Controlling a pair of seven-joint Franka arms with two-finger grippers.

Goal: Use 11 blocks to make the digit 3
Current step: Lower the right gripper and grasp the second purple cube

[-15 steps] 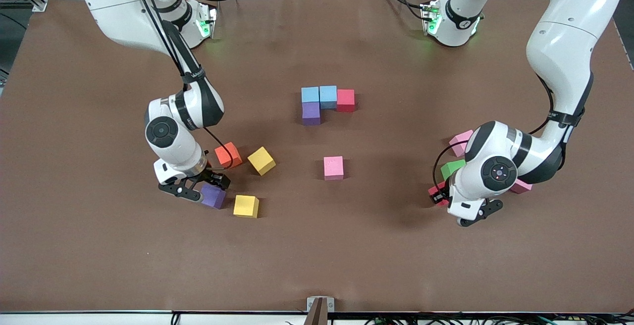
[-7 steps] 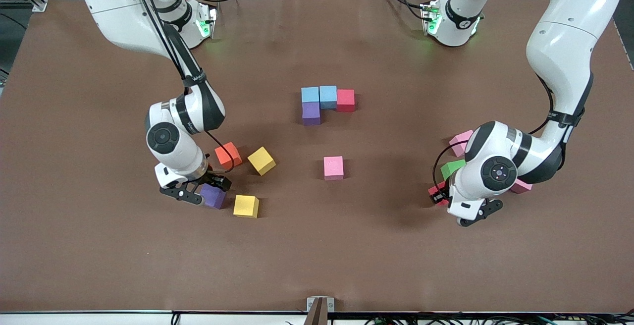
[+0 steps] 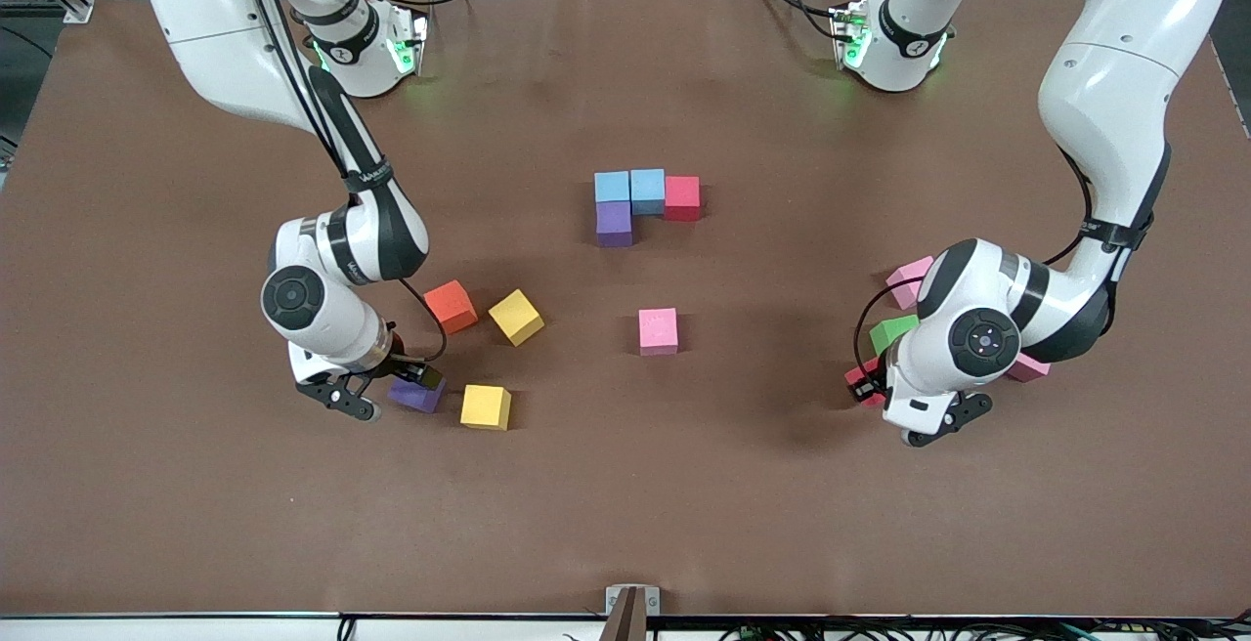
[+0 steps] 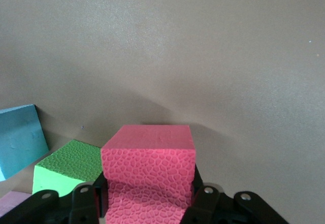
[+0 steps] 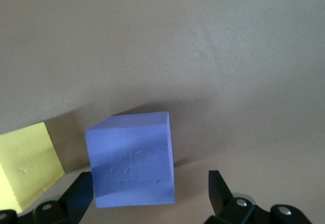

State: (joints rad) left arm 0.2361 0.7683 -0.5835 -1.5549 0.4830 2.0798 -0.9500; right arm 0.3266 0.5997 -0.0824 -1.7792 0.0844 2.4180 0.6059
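Red block (image 4: 148, 158) half-hidden in left jaws

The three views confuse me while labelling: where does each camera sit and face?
Front view: high across the table, facing both arms; right gripper, left gripper.
Left wrist view: on the left wrist, looking at the red foam cube held between its fingers.
Right wrist view: on the right wrist, open fingers around the purple foam cube, shared with front.

scattered foam blocks (image 3: 658, 330), four joined (image 3: 640, 197)
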